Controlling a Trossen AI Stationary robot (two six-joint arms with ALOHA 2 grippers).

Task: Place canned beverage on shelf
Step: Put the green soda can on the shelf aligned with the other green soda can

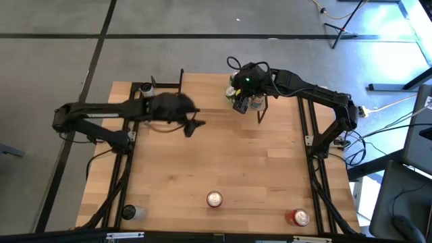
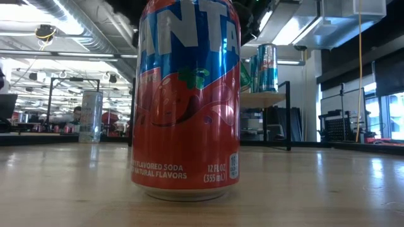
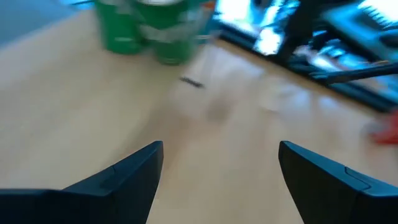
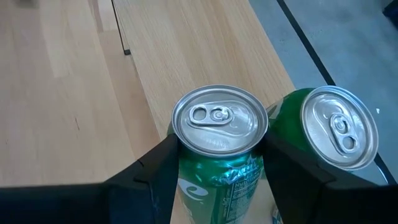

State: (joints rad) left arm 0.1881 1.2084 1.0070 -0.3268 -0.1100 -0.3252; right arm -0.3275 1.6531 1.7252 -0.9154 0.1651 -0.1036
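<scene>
The shelf point(image 2: 268, 99), a wood top on thin black legs, stands at the table's far side. Its left part is hidden behind a red Fanta can point(image 2: 186, 94). My right gripper point(image 1: 244, 96) is over the shelf's right end, shut on a green can point(image 4: 219, 143). A second green can point(image 4: 333, 134) stands right beside it. A blue-and-silver can shows on the shelf top in the low view point(image 2: 262, 68), with only a sliver of green beside it. My left gripper point(image 1: 194, 125) is open and empty above the table's middle, left of the shelf's cans; its wrist view shows bare table between its fingers point(image 3: 217, 180). My right gripper pinches the green can's side wall point(image 4: 186, 168) just below its top rim, one finger on each side. The fingers come from above, slanting down. The can stands upright; its bottom is hidden by the can itself, so I cannot tell whether it rests on the shelf.
The Fanta can point(image 1: 214, 199) stands near the table's front edge. Another red can point(image 1: 299, 217) is at the front right and a dark can point(image 1: 128, 212) at the front left. A silver can point(image 1: 146, 88) stands at the far left. Open table lies in the middle.
</scene>
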